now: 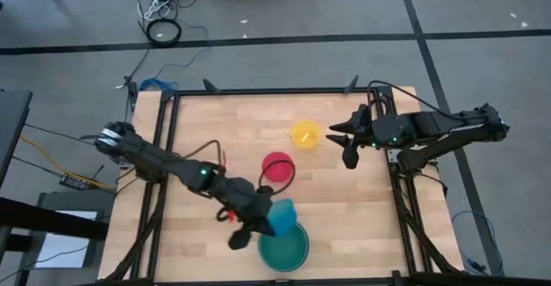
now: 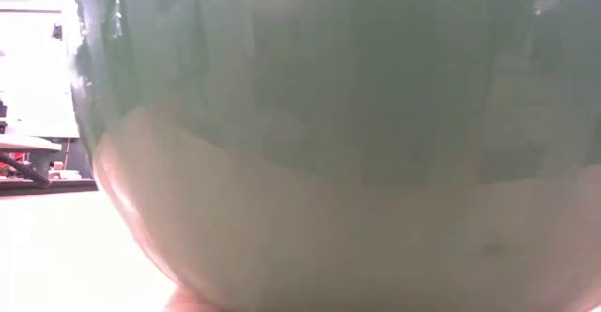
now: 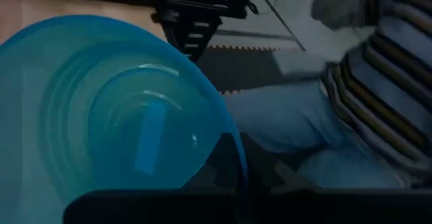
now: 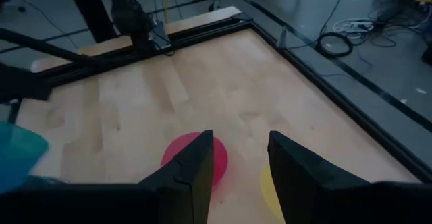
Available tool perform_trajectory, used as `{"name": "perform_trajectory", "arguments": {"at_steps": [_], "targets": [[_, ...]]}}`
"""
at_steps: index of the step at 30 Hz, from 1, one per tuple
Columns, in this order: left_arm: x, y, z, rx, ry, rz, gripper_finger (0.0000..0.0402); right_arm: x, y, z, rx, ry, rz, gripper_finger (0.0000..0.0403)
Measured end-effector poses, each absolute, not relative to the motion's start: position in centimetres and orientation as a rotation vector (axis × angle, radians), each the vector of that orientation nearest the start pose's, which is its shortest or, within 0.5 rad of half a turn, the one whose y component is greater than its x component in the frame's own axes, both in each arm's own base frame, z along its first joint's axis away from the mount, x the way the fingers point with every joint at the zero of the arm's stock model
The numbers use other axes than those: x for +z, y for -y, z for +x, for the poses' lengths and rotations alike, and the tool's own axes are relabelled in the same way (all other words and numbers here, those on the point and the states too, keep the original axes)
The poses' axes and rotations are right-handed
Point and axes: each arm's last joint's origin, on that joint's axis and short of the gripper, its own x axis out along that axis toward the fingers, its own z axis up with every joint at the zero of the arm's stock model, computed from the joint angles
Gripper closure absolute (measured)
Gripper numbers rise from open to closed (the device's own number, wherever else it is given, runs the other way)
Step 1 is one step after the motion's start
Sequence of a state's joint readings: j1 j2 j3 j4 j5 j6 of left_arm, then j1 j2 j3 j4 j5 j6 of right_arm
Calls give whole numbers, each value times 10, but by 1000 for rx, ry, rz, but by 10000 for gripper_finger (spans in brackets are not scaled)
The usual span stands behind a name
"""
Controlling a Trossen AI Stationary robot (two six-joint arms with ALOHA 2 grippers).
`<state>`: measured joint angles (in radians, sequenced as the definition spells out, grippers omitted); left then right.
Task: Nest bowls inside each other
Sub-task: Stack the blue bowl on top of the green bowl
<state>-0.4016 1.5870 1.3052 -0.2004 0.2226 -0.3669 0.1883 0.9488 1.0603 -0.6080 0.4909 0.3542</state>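
Note:
My left gripper (image 1: 265, 223) is shut on the small cyan-blue bowl (image 1: 281, 214), held just above the far rim of a stack of bowls (image 1: 284, 248) at the table's near edge. A dark teal bowl is the inner one that shows in the stack. The stack's pale outer wall (image 2: 329, 162) fills the low view. A red-pink bowl (image 1: 277, 166) and a yellow bowl (image 1: 305, 134) rest on their bases mid-table. My right gripper (image 1: 349, 152) hangs open over the table's right side, with the red-pink bowl (image 4: 177, 151) and the yellow bowl (image 4: 268, 183) below and beyond it. My left gripper holds the cyan-blue bowl at its rim (image 3: 202, 183); the gripper's own body hides the exact place of contact. The fingers come slanting down from the table's left. The bowl (image 3: 115, 116) is lifted clear and tilted, over the stack's far rim.
Black frame rails (image 1: 258, 91) run round the wooden tabletop. Bare wood lies at the far left (image 4: 169, 82) and along the right side. Beyond the table's near edge a person in a striped top (image 3: 391, 62) and jeans shows in the left wrist view.

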Motion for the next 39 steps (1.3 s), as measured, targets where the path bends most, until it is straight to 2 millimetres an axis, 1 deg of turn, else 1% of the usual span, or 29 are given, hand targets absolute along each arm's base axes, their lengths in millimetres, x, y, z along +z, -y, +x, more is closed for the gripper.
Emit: {"name": "perform_trajectory", "arguments": {"at_steps": [7, 13, 19, 24, 30, 35, 39], "targets": [[279, 156, 353, -366, -656, -438, 396, 360, -25, 184, -291, -433, 188, 273], [263, 171, 369, -379, -601, -567, 369, 358, -29, 183, -249, -464, 174, 273], [258, 185, 371, -397, -578, -646, 360, 353, -34, 179, -230, -518, 155, 274], [259, 192, 368, -362, -570, -691, 354, 352, -37, 178, -217, -537, 145, 273], [260, 193, 368, -343, -576, -759, 313, 351, -37, 177, -215, -542, 142, 274], [258, 193, 368, -333, -592, -763, 272, 351, -37, 177, -216, -542, 142, 273], [254, 192, 366, -306, -639, -773, 254, 351, -37, 177, -216, -542, 143, 274]]}}
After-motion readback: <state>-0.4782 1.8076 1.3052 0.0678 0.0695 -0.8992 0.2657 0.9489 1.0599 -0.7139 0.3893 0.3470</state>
